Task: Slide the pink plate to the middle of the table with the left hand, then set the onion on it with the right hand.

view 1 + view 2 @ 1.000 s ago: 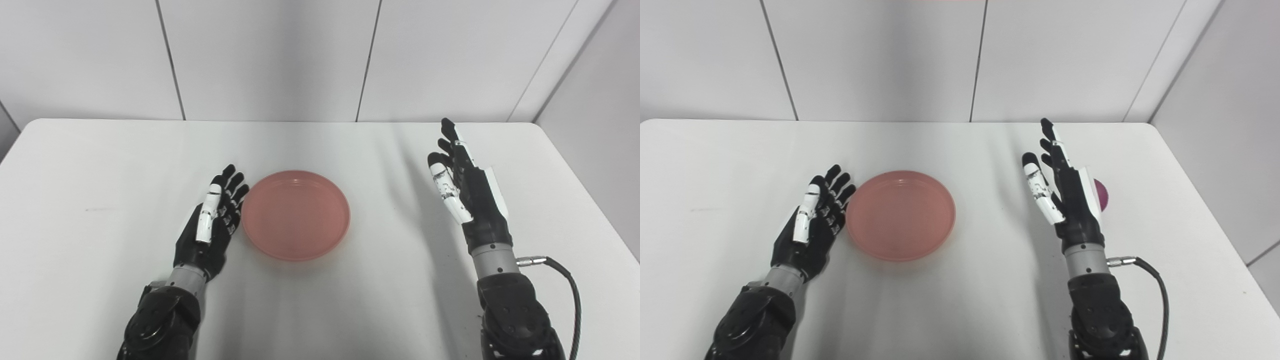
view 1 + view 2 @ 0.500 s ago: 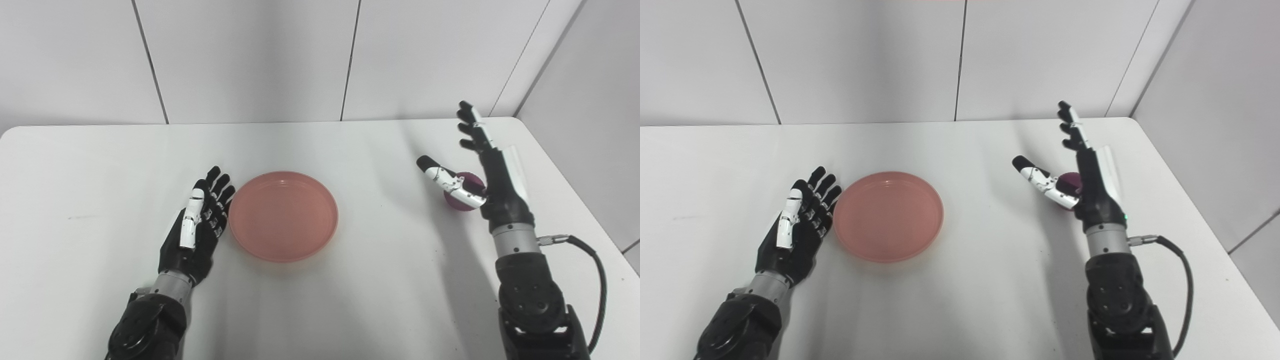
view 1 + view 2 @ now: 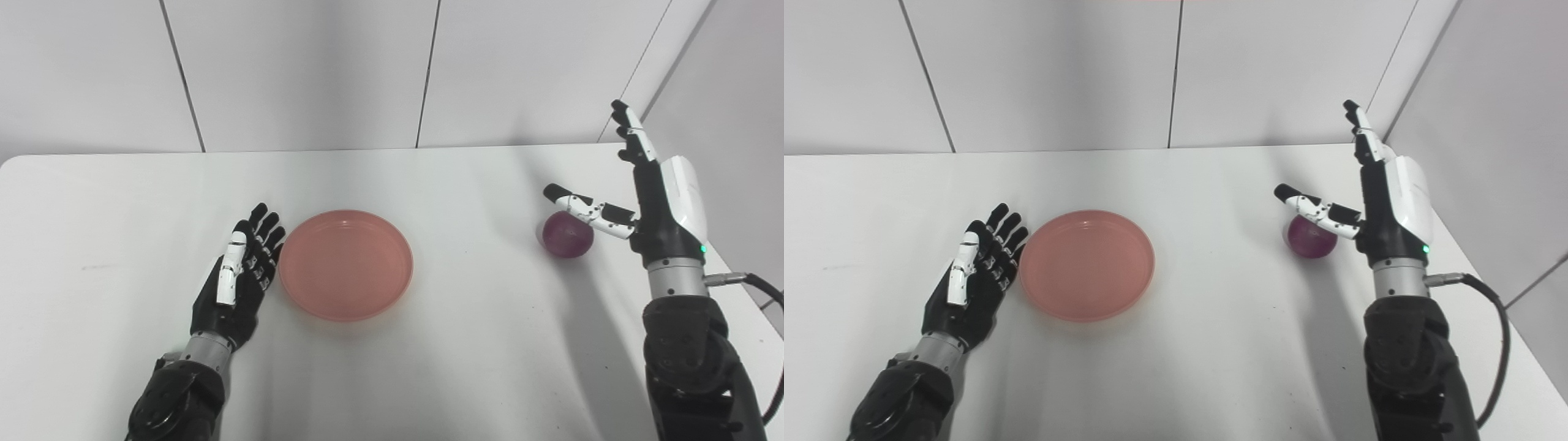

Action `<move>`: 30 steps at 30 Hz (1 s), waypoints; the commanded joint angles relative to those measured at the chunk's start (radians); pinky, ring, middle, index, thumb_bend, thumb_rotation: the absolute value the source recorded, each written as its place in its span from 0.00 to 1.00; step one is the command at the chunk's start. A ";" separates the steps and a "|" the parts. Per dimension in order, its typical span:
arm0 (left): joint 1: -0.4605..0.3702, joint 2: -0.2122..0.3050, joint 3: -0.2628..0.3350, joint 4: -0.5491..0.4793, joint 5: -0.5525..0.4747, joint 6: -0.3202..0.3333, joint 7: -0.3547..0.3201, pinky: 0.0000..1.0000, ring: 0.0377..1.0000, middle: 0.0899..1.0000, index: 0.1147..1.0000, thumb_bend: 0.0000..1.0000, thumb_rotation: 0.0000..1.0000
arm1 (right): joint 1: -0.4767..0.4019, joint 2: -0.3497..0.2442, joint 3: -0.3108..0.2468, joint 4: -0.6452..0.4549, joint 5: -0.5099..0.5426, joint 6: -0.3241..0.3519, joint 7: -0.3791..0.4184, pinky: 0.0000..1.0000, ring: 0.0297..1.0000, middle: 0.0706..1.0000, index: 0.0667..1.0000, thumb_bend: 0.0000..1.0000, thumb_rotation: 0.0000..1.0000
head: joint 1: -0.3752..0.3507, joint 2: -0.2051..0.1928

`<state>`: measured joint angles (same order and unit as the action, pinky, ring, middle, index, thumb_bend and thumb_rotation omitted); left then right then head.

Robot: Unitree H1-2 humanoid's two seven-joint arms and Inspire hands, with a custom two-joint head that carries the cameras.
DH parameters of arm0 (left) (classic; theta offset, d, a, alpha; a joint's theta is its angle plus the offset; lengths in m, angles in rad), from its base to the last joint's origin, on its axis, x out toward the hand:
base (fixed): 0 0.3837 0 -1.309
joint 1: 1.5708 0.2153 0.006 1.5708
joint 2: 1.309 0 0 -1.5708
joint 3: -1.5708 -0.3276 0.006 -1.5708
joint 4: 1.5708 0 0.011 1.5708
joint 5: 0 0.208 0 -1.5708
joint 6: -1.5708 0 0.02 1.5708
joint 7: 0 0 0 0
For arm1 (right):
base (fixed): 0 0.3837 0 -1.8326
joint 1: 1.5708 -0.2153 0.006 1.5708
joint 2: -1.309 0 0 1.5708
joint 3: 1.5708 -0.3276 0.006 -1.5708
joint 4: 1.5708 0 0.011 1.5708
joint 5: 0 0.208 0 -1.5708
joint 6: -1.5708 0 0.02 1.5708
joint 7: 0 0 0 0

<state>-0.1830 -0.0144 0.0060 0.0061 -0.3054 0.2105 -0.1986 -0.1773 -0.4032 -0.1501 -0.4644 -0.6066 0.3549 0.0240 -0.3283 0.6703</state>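
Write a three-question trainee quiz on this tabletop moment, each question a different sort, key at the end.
1. True or false: the round purple onion already lies on the round pink plate.
2. Multiple choice: the right hand is
A. shut on the onion
B. open, thumb stretched out above the onion
C. pressing flat on the plate
3. Fill in: the left hand lies open on the white table, right beside the plate's ____ rim.

Key
1. False: the onion sits on the table, far to the plate's right.
2. B
3. left
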 commanded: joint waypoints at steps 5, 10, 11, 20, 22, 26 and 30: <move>-0.011 0.008 0.003 0.010 -0.011 0.001 -0.010 1.00 1.00 1.00 0.99 0.47 1.00 | -0.005 -0.031 -0.043 0.016 -0.016 0.000 -0.009 0.79 0.89 0.92 0.96 1.00 0.42 | -0.002 0.001; -0.013 0.013 0.003 0.017 -0.010 -0.003 -0.016 1.00 1.00 1.00 0.98 0.48 1.00 | 0.005 -0.033 -0.055 0.046 -0.009 -0.001 -0.009 0.79 0.89 0.92 0.95 1.00 0.38 | -0.004 0.001; -0.012 0.015 0.003 0.019 -0.010 -0.005 -0.018 1.00 1.00 1.00 0.98 0.48 1.00 | 0.006 -0.033 -0.056 0.055 -0.010 0.002 -0.009 0.79 0.89 0.92 0.95 1.00 0.38 | -0.006 0.003; -0.010 0.017 0.003 0.014 -0.011 0.002 -0.020 0.99 0.99 1.00 0.98 0.47 1.00 | 0.012 -0.034 -0.055 0.110 -0.006 0.037 0.008 0.80 0.90 0.93 0.95 1.00 0.39 | -0.011 0.007; -0.010 0.019 0.003 0.017 -0.012 0.001 -0.023 0.99 0.99 1.00 0.98 0.48 1.00 | 0.013 -0.037 -0.054 0.133 0.004 0.037 0.012 0.81 0.91 0.93 0.95 1.00 0.39 | -0.012 0.007; -0.009 0.022 0.003 0.017 -0.016 0.002 -0.027 0.98 0.99 1.00 0.99 0.48 1.00 | 0.012 -0.039 -0.050 0.159 0.015 0.051 0.026 0.80 0.90 0.94 0.96 1.00 0.40 | -0.015 0.009; -0.008 0.023 0.001 0.014 -0.018 0.004 -0.023 0.98 0.99 1.00 0.99 0.48 1.00 | 0.011 -0.042 -0.043 0.172 0.013 0.061 0.035 0.80 0.90 0.94 0.96 1.00 0.42 | -0.016 0.012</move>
<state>-0.1887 -0.0014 0.0086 0.0173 -0.3253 0.2062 -0.2161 -0.1492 -0.4177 -0.1896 -0.2866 -0.5934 0.4124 0.0705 -0.3451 0.6796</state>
